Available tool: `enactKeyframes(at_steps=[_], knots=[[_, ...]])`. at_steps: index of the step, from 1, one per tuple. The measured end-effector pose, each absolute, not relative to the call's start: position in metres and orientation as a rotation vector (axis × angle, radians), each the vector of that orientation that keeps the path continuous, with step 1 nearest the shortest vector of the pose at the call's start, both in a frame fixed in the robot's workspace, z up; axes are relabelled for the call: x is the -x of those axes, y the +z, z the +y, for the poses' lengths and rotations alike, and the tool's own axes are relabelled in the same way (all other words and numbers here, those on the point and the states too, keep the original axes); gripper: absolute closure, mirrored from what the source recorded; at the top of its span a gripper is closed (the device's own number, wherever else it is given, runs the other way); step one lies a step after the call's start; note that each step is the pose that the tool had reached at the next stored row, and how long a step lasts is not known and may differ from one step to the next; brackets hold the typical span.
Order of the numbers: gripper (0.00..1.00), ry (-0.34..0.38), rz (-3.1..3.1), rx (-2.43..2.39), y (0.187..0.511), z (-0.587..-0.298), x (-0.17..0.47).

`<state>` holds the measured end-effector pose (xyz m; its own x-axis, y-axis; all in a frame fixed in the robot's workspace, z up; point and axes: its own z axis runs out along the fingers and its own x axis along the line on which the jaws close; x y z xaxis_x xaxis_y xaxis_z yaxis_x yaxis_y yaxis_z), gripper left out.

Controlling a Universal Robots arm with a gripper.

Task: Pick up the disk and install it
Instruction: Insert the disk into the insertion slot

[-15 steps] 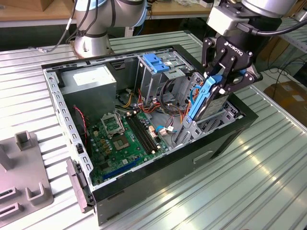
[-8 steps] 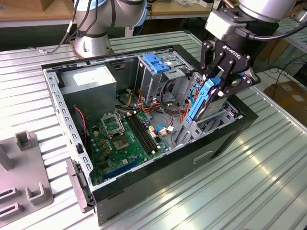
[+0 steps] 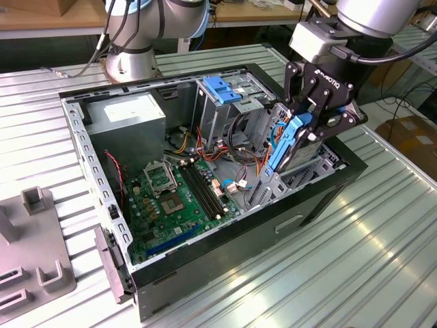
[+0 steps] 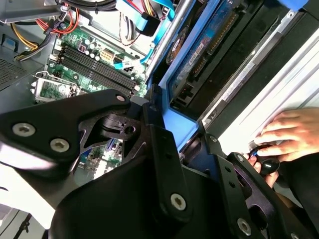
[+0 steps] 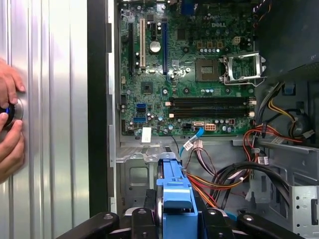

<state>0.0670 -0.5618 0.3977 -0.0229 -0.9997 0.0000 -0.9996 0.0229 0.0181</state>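
Observation:
My gripper is shut on the disk, a flat drive in a blue plastic bracket, held on edge and tilted. It hangs over the end of the open computer case at the exterior view's right, its lower end down among the metal bays. The first wrist view has the blue bracket standing between the black fingers, above a metal bay. In the second wrist view the disk runs away from the fingers along the case's edge.
Inside the case lie a green motherboard, a grey power-supply box, a drive cage with a blue latch and loose cables. A person's hand rests on the ribbed table beside the case. A grey fixture sits at the exterior view's left.

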Motion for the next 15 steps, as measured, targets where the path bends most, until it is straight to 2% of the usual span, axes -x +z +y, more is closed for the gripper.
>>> enactKeyframes(at_steps=[15], knots=[[0.63, -0.023, -2.236, -2.186, 0.382, -0.562, -0.067]])
